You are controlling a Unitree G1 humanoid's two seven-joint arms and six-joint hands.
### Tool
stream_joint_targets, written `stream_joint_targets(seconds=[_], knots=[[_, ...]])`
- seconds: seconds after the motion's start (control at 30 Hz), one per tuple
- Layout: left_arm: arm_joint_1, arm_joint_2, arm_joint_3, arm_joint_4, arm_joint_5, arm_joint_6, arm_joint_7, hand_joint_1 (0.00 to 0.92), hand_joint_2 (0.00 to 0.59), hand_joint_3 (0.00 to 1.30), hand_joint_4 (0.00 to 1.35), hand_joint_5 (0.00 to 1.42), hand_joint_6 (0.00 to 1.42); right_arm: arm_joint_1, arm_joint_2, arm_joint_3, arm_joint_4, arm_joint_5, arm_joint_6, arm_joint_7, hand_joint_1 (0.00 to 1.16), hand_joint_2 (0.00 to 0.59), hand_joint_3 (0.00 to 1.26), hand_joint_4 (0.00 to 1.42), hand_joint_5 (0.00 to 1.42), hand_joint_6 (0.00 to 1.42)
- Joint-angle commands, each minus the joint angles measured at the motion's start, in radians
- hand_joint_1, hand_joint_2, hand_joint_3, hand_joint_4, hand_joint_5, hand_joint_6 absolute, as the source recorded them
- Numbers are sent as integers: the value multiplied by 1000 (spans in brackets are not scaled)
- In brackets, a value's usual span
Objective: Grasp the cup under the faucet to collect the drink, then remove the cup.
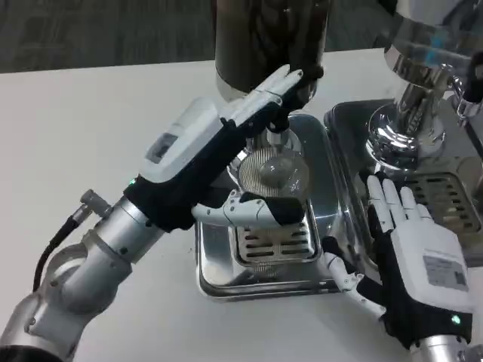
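While the left robot hand (pixel 256 136) reaches in from eight o'clock, its fingers are spread open above the clear cup (pixel 275 172), which stands on the steel drip tray (pixel 219 268) directly beneath the dark dispenser (pixel 268 38) at twelve o'clock. Judged step: collecting the drink, cup standing under the faucet (pixel 277 128). Fill level cannot be told. The right robot hand (pixel 411 241) hovers spread and empty above the white counter (pixel 90 128) at four o'clock, beside a second chrome dispenser (pixel 419 75). Next move calls for leaving the cup under the faucet while the drink pours in.
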Motion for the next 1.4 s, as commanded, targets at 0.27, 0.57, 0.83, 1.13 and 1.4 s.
stream_joint_targets(seconds=[0.27, 0.57, 0.83, 1.13, 1.4], knots=[[34, 51, -61, -37, 174, -23, 136, 0, 74, 125, 4, 243, 210, -5, 1, -8, 19, 14, -18, -16, 250, 390, 0, 0, 0, 79], [54, 82, -95, -93, 239, -7, 197, 0, 82, 145, 15, 243, 216, -2, -1, -11, 13, 26, -23, -12, 259, 380, 0, 0, 0, 81], [59, 99, -127, -112, 288, 22, 236, 0, 83, 150, 15, 252, 218, -6, -4, -11, 17, 29, -24, -10, 258, 382, 0, 0, 0, 82], [49, 131, -171, -100, 353, 58, 293, 0, 96, 167, 25, 254, 219, -5, -6, -13, 17, 34, -27, -9, 258, 382, 0, 0, 0, 82], [46, 145, -212, -104, 370, 66, 324, 0, 103, 193, 36, 254, 205, -6, -7, -18, 21, 51, -33, -6, 258, 382, 0, 0, 0, 82]])
